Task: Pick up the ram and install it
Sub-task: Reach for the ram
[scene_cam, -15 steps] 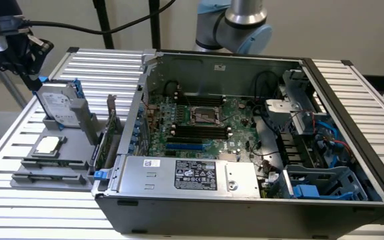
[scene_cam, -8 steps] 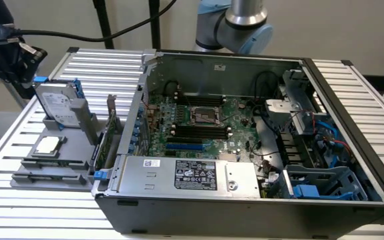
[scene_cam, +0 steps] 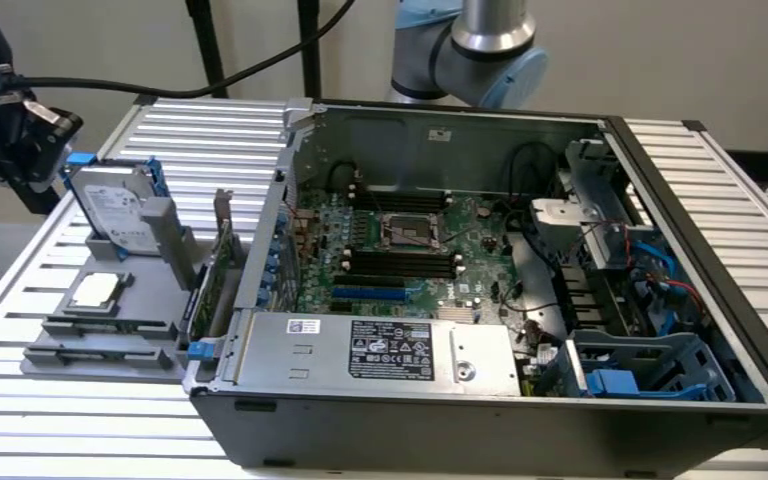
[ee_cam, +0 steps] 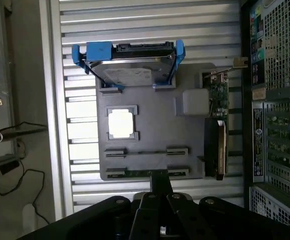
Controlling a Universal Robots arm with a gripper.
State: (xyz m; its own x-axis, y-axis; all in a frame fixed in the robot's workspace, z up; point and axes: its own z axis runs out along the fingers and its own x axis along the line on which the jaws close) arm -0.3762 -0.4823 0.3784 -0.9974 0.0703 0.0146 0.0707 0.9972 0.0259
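Grey moulded tray (ee_cam: 150, 125) on slatted metal table (ee_cam: 80, 145), beside the open computer case (scene_cam: 491, 420). Tray contents:
- hard drive (ee_cam: 130, 75) standing tilted in a blue plastic caddy
- square silver processor chip (ee_cam: 121, 123), flat in its recess
- larger green card (ee_cam: 218, 95) with metal bracket, on edge at the side nearest the case
- the ram (ee_cam: 135, 173): thin green strip, edge-on, in the holder row farthest from the drive; chips not discernible

Case contents: green motherboard (scene_cam: 411, 240) with long black slots (scene_cam: 398, 265), and a silver labelled power supply (scene_cam: 371, 350) along the near wall. Rear bays are partly hidden by cables.

Gripper (ee_cam: 160, 177): black fingers together, tips over the middle of the ram. They do not touch it. Gripper body is cut off at the frame edge
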